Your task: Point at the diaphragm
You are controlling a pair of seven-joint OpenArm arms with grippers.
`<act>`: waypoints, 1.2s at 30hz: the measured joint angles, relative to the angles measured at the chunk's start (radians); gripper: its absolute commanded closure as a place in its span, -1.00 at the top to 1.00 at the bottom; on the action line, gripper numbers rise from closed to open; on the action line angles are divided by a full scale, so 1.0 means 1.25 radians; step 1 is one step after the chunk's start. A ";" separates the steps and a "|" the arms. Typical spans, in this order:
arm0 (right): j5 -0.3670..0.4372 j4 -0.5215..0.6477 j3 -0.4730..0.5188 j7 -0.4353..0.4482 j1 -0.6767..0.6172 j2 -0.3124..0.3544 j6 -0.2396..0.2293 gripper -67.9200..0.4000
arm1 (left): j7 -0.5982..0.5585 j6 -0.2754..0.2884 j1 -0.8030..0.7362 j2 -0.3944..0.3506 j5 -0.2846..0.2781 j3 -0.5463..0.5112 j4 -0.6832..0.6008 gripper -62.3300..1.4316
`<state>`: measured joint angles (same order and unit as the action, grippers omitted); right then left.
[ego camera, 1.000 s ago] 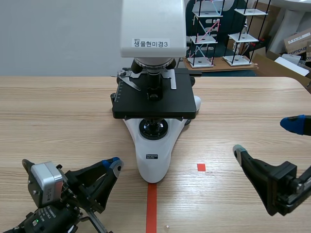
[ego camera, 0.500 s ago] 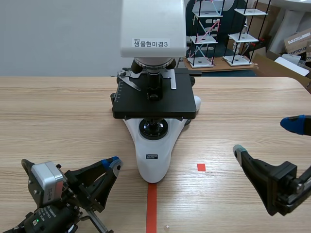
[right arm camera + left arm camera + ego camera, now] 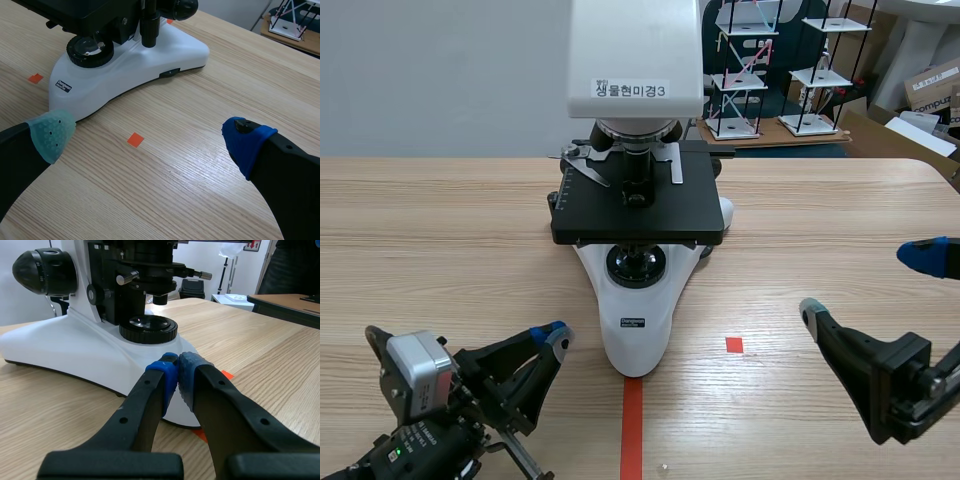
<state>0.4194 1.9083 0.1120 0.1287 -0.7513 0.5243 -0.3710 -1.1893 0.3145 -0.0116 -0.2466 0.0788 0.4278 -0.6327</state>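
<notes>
Microscope (image 3: 638, 205) unmoved; left end effector (image 3: 178, 372), closed, perhaps shifted slightly.

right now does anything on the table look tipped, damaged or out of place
Nothing stands out. The microscope stands upright and level on its white base, with no visible damage. The left pincer is shut close beside the base. The right pincer is open, well apart from it.
</notes>
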 measured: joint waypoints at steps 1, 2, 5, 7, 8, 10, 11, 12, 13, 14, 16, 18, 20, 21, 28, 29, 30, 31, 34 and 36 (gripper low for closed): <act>0.000 0.000 0.000 0.000 0.000 0.000 0.000 0.93 | 0.000 0.000 0.001 0.000 0.000 0.000 0.000 -0.83; 0.000 0.000 0.000 0.000 0.000 0.000 0.000 0.93 | -0.001 0.000 0.003 0.000 0.000 0.000 0.000 -0.83; 0.000 0.000 0.000 0.000 0.000 0.000 0.000 0.93 | 0.000 0.000 0.003 0.000 0.000 0.000 0.000 -0.83; 0.000 0.000 0.000 0.000 0.000 0.000 0.000 0.93 | 0.000 0.000 0.003 0.000 0.000 0.000 0.000 -0.83; 0.000 0.000 0.000 0.000 0.000 0.000 0.000 0.93 | 0.000 0.000 0.003 0.000 0.000 0.000 0.000 -0.83; 0.000 0.000 0.000 0.000 0.000 0.000 0.000 0.93 | 0.000 0.000 0.004 0.000 0.000 0.000 0.000 -0.83; 0.000 0.000 0.000 0.000 0.000 0.000 0.000 0.93 | 0.001 0.000 0.005 0.000 0.000 0.000 0.000 -0.83; 0.000 0.000 0.000 0.000 0.000 0.000 0.000 0.93 | 0.000 0.000 0.005 0.000 0.000 0.000 0.000 -0.83; 0.000 0.000 0.000 0.000 0.000 0.000 0.000 0.93 | 0.000 -0.001 0.005 0.000 0.000 0.000 0.000 -0.83; 0.000 0.000 0.000 0.000 0.000 0.000 0.000 0.93 | 0.000 -0.007 0.005 0.000 0.000 0.000 0.000 -0.83; 0.000 0.000 0.000 0.000 0.000 0.000 0.000 0.93 | 0.000 -0.006 0.005 0.000 0.000 0.000 0.000 -0.83; 0.000 0.000 0.000 0.000 0.000 0.000 0.000 0.93 | 0.000 -0.006 0.005 0.000 0.000 0.000 0.000 -0.83; 0.000 0.000 0.000 0.000 0.000 0.000 0.000 0.93 | 0.000 -0.006 0.005 0.000 0.000 0.000 0.000 -0.83; 0.000 0.000 0.000 0.000 0.000 0.000 0.000 0.93 | 0.000 -0.006 0.005 0.000 0.000 0.000 0.000 -0.83; 0.001 0.000 0.000 0.000 0.000 0.000 0.000 0.93 | 0.001 -0.006 0.020 0.000 0.000 0.000 0.000 -0.83; 0.001 0.000 0.000 0.000 0.000 0.000 0.000 0.93 | 0.002 -0.007 0.023 0.000 0.000 0.000 0.000 -0.83; 0.001 0.000 0.000 0.000 0.000 0.000 0.000 0.93 | 0.002 -0.007 0.026 0.000 0.000 0.000 0.000 -0.83; 0.006 0.000 0.000 0.000 0.000 0.000 0.000 0.93 | 0.003 -0.007 0.028 0.000 0.000 0.000 0.000 -0.83; 0.012 0.000 0.000 0.000 0.000 0.000 0.000 0.93 | 0.012 -0.007 0.029 0.000 0.000 0.000 0.000 -0.83; 0.012 0.000 0.000 0.000 0.000 0.000 0.000 0.93 | 0.021 -0.007 0.029 0.000 0.000 0.000 0.000 -0.83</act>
<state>0.4343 1.9083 0.1120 0.1291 -0.7513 0.5243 -0.3706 -1.1629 0.3061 0.0250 -0.2462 0.0788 0.4278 -0.6327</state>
